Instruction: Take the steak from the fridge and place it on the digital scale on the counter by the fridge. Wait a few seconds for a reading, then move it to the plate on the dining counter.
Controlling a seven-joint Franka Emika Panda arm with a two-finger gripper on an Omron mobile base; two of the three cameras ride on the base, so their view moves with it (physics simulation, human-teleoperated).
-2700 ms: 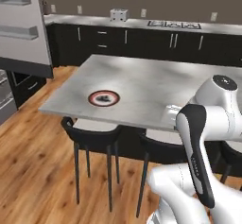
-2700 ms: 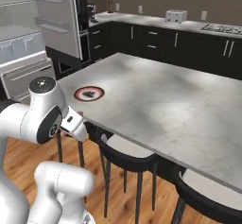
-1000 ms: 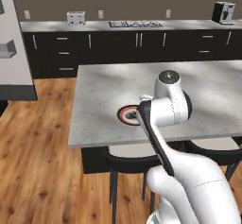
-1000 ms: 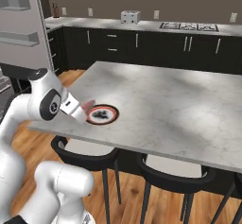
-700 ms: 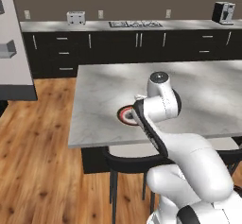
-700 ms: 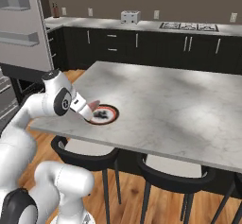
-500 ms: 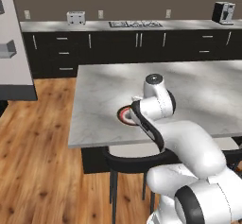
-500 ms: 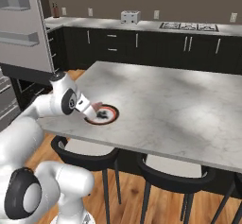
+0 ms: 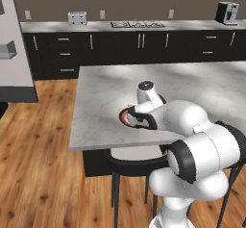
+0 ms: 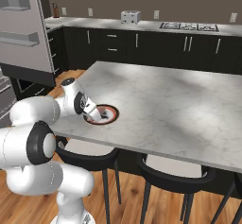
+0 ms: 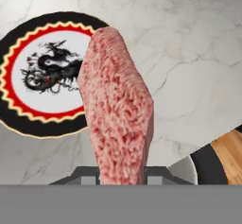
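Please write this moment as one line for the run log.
phase: carry to plate | gripper: shut on steak | steak: above dining counter, beside plate, not yet on it

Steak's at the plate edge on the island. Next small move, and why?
Probably shift the tool a little further over the plate, then lower. In the hand view the steak, gripped and standing on edge, hangs beside the plate's rim, partly over bare dining counter, so releasing now would likely leave it off centre.

The pinkish-red raw steak slab [image 11: 118,109] covers the round red-rimmed plate's [image 11: 28,109] right side, centre-left of the hand view; its lower end meets the bottom band.
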